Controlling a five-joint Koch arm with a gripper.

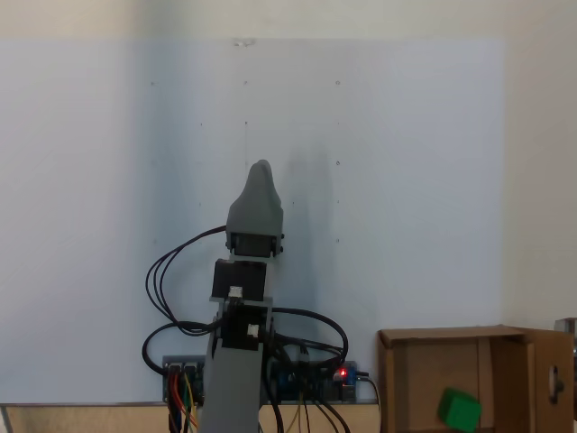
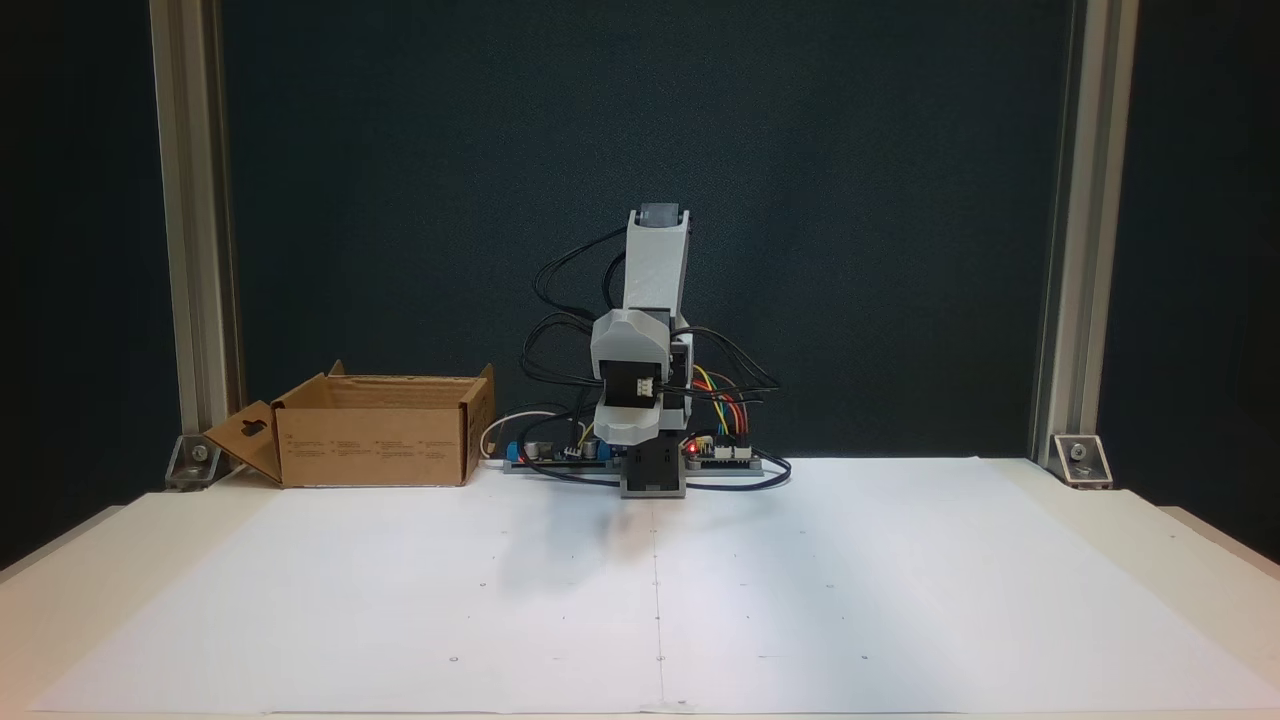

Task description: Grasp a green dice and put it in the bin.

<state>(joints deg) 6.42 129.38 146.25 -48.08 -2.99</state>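
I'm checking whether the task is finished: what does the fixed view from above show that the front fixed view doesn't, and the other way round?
In the fixed view from above, the green dice lies inside the bin, on its floor. In the front fixed view, the box's outer walls hide its inside, and the metal frame posts and dark backdrop appear. Both fixed views share the bin, the folded arm at its base and the white sheet. The gripper sits apart from the bin; its jaws are part open.

The arm point(image 2: 645, 330) has grey printed shells and black servos; black cables point(image 2: 560, 330) loop off it, with coloured wires point(image 2: 722, 398) near its base point(image 2: 653, 472).
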